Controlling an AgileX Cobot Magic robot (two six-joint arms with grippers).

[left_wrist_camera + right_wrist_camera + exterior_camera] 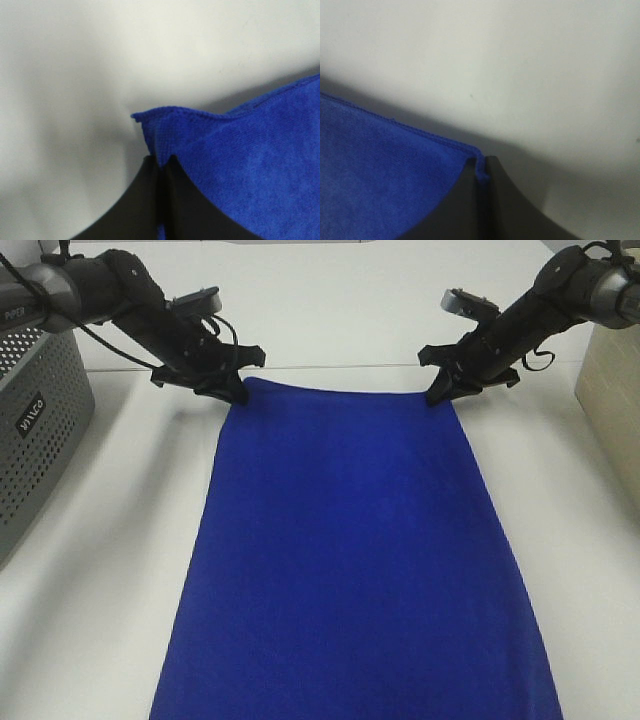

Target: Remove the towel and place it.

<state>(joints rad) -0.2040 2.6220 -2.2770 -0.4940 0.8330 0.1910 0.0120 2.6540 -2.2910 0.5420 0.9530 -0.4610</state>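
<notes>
On the white table [100,570], the towel [350,560] lay spread flat, a deep blue cloth running from its far edge between the two arms down past the near edge of the high view. At the far left corner of the cloth the left gripper [238,392] was down on the fabric; the left wrist view showed its two dark fingers [135,200] pressed together with a pinch of blue corner [162,132] caught between them, the hem standing up slightly above the tips. At the far right corner the right gripper [437,395] was likewise down on the cloth, and the right wrist view showed its fingers [507,200] closed upon the stitched corner edge [481,170], a thin strip of blue visible in the seam between them. Both arms reached in from the far side, angled toward the corners. A grey perforated basket [40,430] stood on the left of the table, apart from the towel. A pale object [612,400] was partly seen at the right margin; its nature could not be determined
</notes>
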